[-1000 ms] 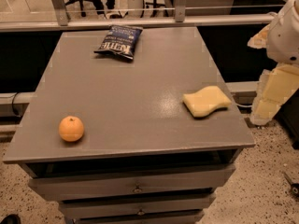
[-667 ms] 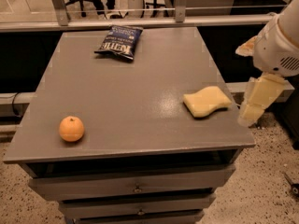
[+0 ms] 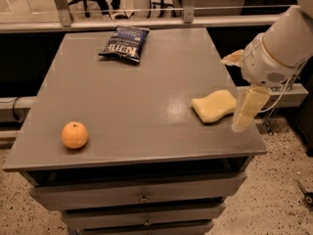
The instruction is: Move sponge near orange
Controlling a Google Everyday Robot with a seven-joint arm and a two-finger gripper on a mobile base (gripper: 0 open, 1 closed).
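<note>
The pale yellow sponge [image 3: 214, 105] lies flat near the right edge of the grey cabinet top [image 3: 137, 92]. The orange [image 3: 75, 135] sits near the front left corner, far from the sponge. My gripper [image 3: 245, 112] hangs from the white arm at the right. It points down just to the right of the sponge, over the table's right edge. It holds nothing.
A dark blue chip bag [image 3: 124, 43] lies at the back of the table. Drawers [image 3: 142, 198] front the cabinet below. A railing and office chairs stand behind.
The arm has swung left and forward from beyond the right edge. The gripper now hangs right beside the sponge. Sponge and orange have not moved.
</note>
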